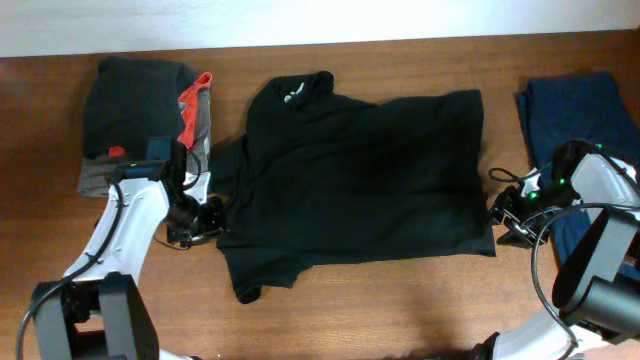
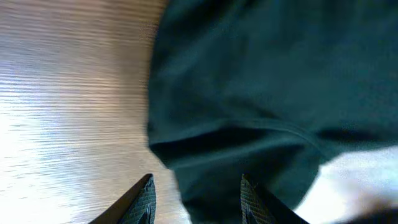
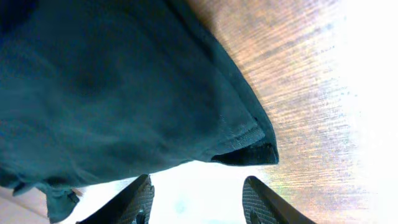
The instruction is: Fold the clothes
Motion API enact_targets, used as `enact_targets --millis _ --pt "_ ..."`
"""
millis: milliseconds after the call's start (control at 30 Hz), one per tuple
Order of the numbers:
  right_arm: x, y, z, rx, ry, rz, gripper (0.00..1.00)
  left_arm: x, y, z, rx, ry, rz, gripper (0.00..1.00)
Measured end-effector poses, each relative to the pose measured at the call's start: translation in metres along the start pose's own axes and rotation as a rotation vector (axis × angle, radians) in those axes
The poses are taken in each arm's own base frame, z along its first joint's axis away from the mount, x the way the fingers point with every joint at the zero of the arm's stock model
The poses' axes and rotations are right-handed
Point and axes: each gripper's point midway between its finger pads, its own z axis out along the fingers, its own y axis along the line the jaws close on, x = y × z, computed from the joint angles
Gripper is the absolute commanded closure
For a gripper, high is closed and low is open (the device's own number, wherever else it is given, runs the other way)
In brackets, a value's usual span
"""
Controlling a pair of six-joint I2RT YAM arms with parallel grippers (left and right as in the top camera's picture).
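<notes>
The black short-sleeved collared shirt (image 1: pixel 355 180) lies spread on the wooden table, collar at the left, small white text on the back sleeve. My left gripper (image 1: pixel 212 218) is at the shirt's left sleeve edge. In the left wrist view its jaws (image 2: pixel 196 199) are open, with the sleeve's dark fabric (image 2: pixel 261 112) between and ahead of them. My right gripper (image 1: pixel 506 212) is at the shirt's right hem corner. In the right wrist view its jaws (image 3: pixel 198 202) are open and empty, with the shirt's corner (image 3: pixel 249 146) just beyond the tips.
A folded stack of dark grey, red and grey clothes (image 1: pixel 145 110) sits at the back left. A dark blue garment (image 1: pixel 580 110) lies at the right edge. Bare wood (image 1: pixel 400 310) runs along the front of the table.
</notes>
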Motion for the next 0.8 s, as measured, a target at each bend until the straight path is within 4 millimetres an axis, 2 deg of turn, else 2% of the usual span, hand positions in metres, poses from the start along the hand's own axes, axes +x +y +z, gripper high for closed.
enact_targets --millis 100,133,300,500,600,667,800 --pt "0.003 -0.005 0.008 0.012 0.006 0.020 0.48 0.018 -0.004 0.012 0.020 0.057 0.005 0.55" --pt "0.004 -0.006 0.010 0.013 0.009 0.026 0.48 0.030 -0.002 0.021 0.016 0.091 -0.008 0.55" --pt "0.008 -0.009 0.017 0.014 0.021 0.039 0.48 0.063 0.006 0.045 0.022 0.178 -0.083 0.55" --pt "0.007 -0.009 0.017 0.014 0.016 0.040 0.47 0.076 -0.008 0.051 0.082 0.221 -0.100 0.54" --pt "0.006 -0.009 0.017 0.013 0.013 0.039 0.47 0.091 -0.015 0.058 0.088 0.267 -0.093 0.54" --pt "0.006 -0.009 0.017 0.013 0.012 0.038 0.47 0.109 -0.016 0.064 0.085 0.318 -0.099 0.54" --pt "0.004 -0.009 0.017 0.012 0.006 0.037 0.47 0.130 -0.015 0.071 0.079 0.376 -0.117 0.47"
